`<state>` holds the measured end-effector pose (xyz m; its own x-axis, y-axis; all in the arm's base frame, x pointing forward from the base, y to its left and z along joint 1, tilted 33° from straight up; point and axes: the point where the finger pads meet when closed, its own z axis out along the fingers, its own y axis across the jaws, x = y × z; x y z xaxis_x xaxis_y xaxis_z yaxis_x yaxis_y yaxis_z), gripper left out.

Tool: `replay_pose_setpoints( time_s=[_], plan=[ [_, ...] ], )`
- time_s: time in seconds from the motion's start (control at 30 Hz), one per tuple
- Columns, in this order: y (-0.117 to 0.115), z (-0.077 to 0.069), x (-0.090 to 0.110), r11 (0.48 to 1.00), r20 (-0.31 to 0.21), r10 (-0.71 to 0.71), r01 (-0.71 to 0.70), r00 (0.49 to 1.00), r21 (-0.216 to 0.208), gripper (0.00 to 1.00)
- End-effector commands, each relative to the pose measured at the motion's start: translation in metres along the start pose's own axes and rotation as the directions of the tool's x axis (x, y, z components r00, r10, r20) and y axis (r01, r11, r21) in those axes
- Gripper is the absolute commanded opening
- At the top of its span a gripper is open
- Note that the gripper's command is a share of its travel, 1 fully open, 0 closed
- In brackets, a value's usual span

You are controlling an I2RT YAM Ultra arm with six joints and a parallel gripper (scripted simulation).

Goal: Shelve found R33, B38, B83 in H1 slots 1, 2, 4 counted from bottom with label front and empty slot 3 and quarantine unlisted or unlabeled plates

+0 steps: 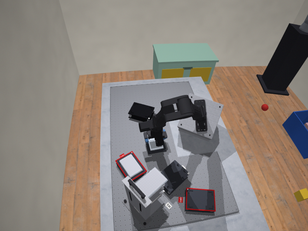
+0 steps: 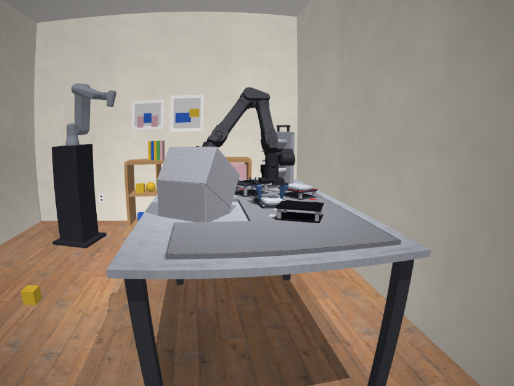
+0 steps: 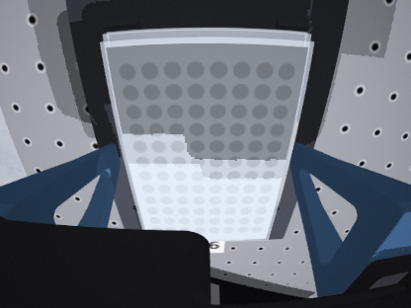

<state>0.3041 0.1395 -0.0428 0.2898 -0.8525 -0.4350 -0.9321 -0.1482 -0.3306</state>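
Note:
A clear 96-well plate point(image 3: 207, 114) point(image 1: 159, 147) point(image 2: 272, 200) lies flat on a black nest point(image 3: 205, 8) point(image 1: 156, 151) in the middle of the deck. My gripper point(image 3: 205, 153) point(image 1: 155, 139) point(image 2: 270, 192) is open. It is down over the plate, with one blue finger on each long side, and the fingers stand clear of the plate's walls. The grey plate hotel H1 point(image 1: 140, 203) point(image 2: 287, 140) stands at the near end of the deck by its label point(image 1: 168, 205). Its slots are hidden from these views. I can read no ID label on the plate.
A red-edged quarantine nest holds a white plate point(image 1: 130, 166) left of the hotel. A second red-edged nest point(image 1: 200, 200) lies empty to the right. A black station point(image 1: 175, 176) sits beside the hotel, and a raised black nest point(image 1: 141, 111) point(image 2: 299, 206) stands further back. The arm's grey wedge base point(image 1: 214, 116) point(image 2: 195, 187) rises at the right.

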Motion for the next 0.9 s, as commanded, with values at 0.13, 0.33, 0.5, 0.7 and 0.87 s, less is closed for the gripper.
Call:
replay_pose_setpoints(
  time_s=[0.13,0.33,0.5,0.7,0.87],
  plan=[
    [-0.0033,0.0004,0.0016,1.0,-0.002,0.005,-0.005,1.0,0.014,0.86],
    [-0.0033,0.0004,0.0016,1.0,-0.002,0.005,-0.005,1.0,0.014,0.86],
    [-0.0033,0.0004,0.0016,1.0,-0.002,0.005,-0.005,1.0,0.014,0.86],
    [-0.0033,0.0004,0.0016,1.0,-0.002,0.005,-0.005,1.0,0.014,0.86],
    [0.0066,0.003,0.0062,1.0,-0.004,0.027,-0.027,1.0,-0.002,0.86]
  ],
)
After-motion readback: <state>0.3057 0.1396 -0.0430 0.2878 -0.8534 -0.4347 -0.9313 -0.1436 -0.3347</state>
